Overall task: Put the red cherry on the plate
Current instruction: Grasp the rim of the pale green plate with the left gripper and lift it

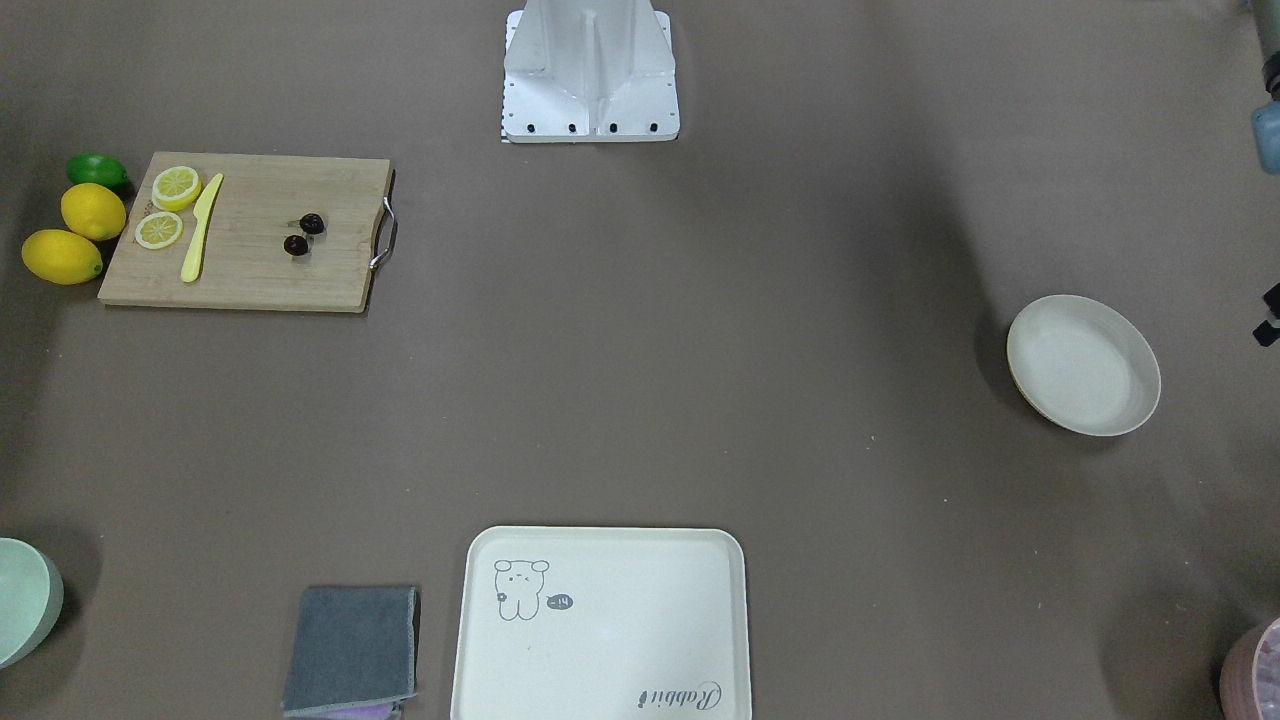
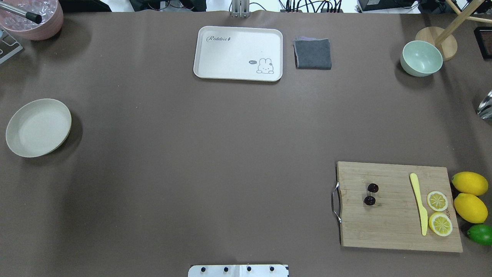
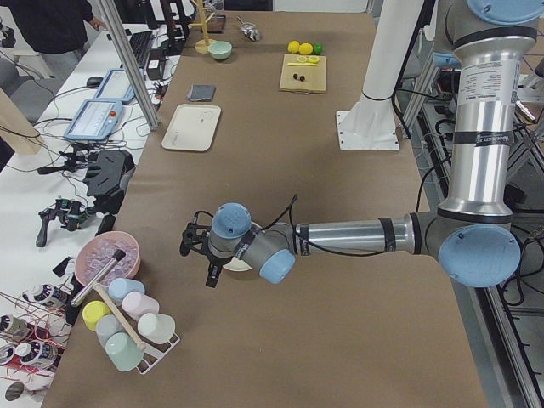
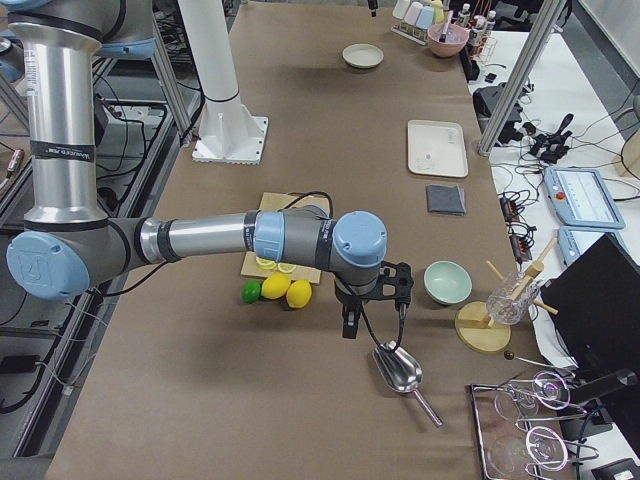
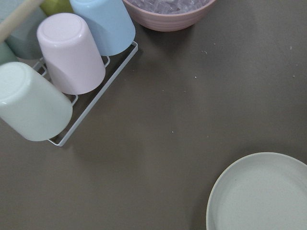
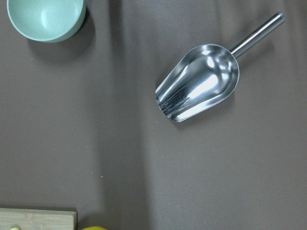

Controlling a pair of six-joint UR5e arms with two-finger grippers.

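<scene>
The red cherry (image 2: pixel 371 194), a pair of tiny dark fruits, lies on the wooden cutting board (image 2: pixel 384 223) at the table's right side; the front-facing view has the cherry (image 1: pixel 303 234) too. The round cream plate (image 2: pixel 38 127) sits empty far across the table on the left, also seen as the plate (image 1: pixel 1083 365) and the plate (image 5: pixel 259 191). My left gripper (image 3: pixel 197 259) hovers beside the plate, near the cup rack. My right gripper (image 4: pixel 375 315) hangs past the lemons, above a metal scoop. Both are open.
On the board lie a yellow knife (image 2: pixel 419 204) and two lemon slices (image 2: pixel 438 211); lemons (image 2: pixel 469 196) and a lime (image 2: pixel 480 234) sit beside it. A rabbit tray (image 2: pixel 238 53), grey cloth (image 2: pixel 312 54), green bowl (image 2: pixel 421 58), metal scoop (image 6: pixel 199 84) and cup rack (image 5: pixel 67 67) ring the table.
</scene>
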